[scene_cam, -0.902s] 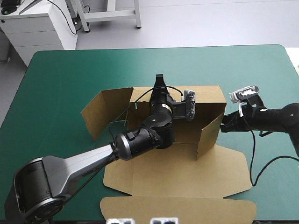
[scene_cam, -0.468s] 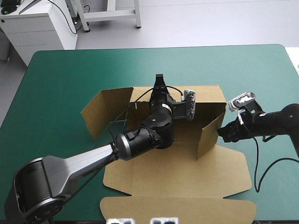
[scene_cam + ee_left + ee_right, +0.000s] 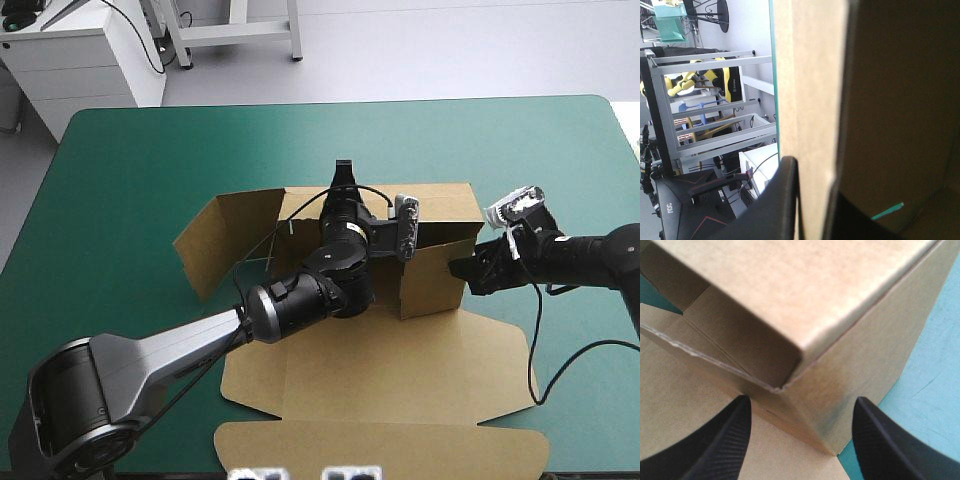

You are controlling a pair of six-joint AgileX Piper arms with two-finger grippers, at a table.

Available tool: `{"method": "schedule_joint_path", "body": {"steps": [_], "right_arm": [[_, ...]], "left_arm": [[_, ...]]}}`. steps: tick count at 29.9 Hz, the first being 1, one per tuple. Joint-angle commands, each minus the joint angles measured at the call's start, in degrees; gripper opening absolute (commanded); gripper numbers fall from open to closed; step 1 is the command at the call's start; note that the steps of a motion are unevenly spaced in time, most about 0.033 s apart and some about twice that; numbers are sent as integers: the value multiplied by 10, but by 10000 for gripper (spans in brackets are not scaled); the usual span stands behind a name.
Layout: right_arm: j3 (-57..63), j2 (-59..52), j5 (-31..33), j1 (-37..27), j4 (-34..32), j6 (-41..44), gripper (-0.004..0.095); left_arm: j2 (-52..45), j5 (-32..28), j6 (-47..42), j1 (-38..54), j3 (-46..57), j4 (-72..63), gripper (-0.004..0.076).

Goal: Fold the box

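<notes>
High view: the box (image 3: 410, 330) is being kept at the middle of the teal-green cover (image 3: 140, 150), its lid (image 3: 380, 385) lying flat toward the near edge. Since the earlier frame, the right gripper (image 3: 462, 270) has been brought in against the right wall (image 3: 432, 280). That wall's flap is now being folded inward across the box's opening instead of pointing toward the near edge. The left gripper (image 3: 342, 172) is being kept on the back wall's top edge, unmoved.

Left wrist view: the matte brown board's cut edge is being pinched between the black fingers (image 3: 782, 200), all but closed on it. The inner finger is probably the dark shape in shadow.

Right wrist view: the ribbed, fin-shaped fingers (image 3: 720, 440) are being held wide apart, with the box's creased corner just ahead between them.
</notes>
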Motion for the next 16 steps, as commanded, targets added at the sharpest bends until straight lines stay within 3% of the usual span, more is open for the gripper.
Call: {"method": "schedule_joint_path", "body": {"steps": [1, 16], "right_arm": [[-14, -4, -15, 1, 45, -4, 600], [-14, 79, -115, 1, 106, -8, 603]], "left_arm": [[-21, -40, 9, -7, -9, -65, -8], [-21, -44, 46, -7, -9, -76, -8]]}}
